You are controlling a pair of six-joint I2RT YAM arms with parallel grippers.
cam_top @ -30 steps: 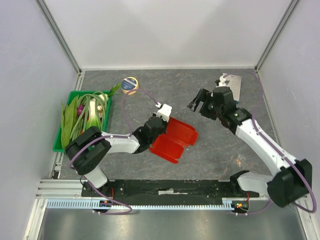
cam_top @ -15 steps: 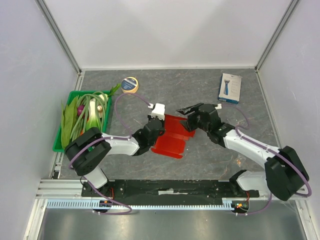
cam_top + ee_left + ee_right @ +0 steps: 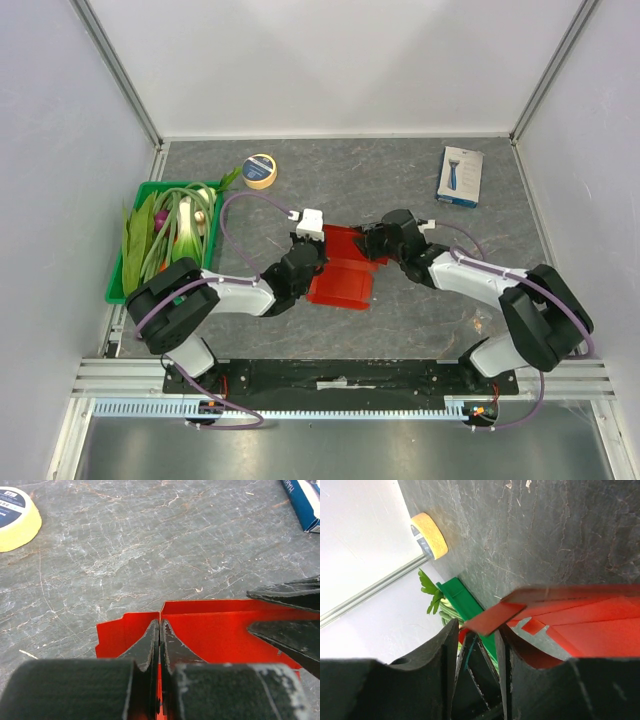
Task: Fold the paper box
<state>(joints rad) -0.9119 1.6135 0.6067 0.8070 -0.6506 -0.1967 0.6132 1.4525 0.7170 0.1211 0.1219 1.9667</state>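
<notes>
Between the two grippers lies the paper box (image 3: 340, 282), a red blank on the grey table (image 3: 400, 190), partly creased but with no closed wall and no tab tucked, so the folding seems at an early stage. The left gripper (image 3: 160, 627) is clamped tight on the far left corner of the blank, its fingers pressed together with only a sliver of red between them. The right gripper (image 3: 476, 625) faces it from the opposite side, its jaws at a narrow gap with a loose red flap lying across that gap; the wrist view does not show the flap pinched. By this look, raising the sides, bringing the flaps in and locking the tabs are all left. Far beyond the left jaws sit a yellow tape roll (image 3: 261, 170) and, off to the other side, a white-and-blue box (image 3: 460, 176); well behind the left gripper is a green tray (image 3: 112, 288) of leafy stalks (image 3: 170, 225). None of these touches the blank. The likelier hindrance is the grippers crowding each other over the small sheet.
</notes>
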